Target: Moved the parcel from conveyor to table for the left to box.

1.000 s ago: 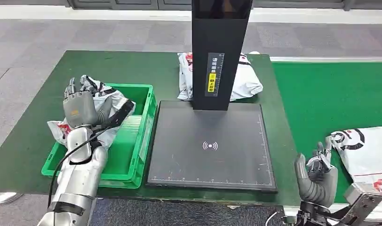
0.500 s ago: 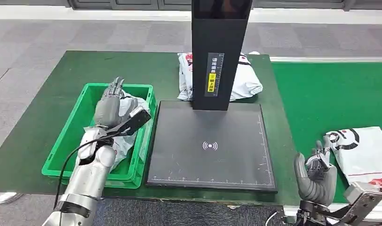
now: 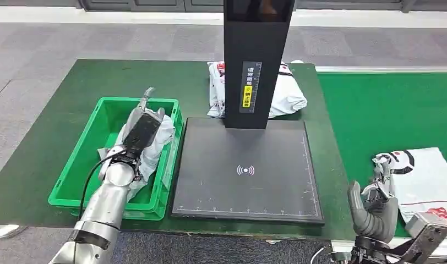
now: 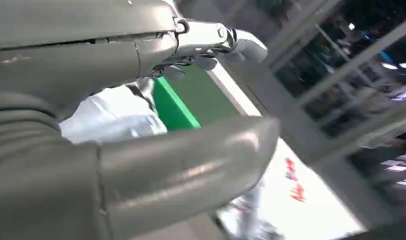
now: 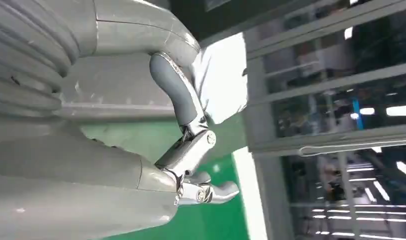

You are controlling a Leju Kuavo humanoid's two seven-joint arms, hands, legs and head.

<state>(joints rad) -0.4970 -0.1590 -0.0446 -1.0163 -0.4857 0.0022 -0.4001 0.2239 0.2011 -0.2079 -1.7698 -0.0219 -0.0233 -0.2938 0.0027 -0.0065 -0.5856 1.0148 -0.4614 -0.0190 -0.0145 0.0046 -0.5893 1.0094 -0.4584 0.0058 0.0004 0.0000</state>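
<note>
half the white parcel [image 3: 155, 144] hides under the left hand [image 3: 141, 127] in the green bin [image 3: 94, 140].

Table [image 3: 56, 165] left, conveyor [image 3: 375, 115] right, edges touching. Crate [image 3: 83, 165] on table's left part, scan pad [image 3: 246, 170] just right of it, post [image 3: 257, 60] rising from pad's far edge. One parcel [image 3: 155, 143] in the crate's right half, left hand [image 3: 141, 126] on it. Second parcel [image 3: 287, 93] on table behind the post. Third parcel [image 3: 425, 176] on conveyor's near right, right hand [image 3: 372, 206] just left of it.
</note>
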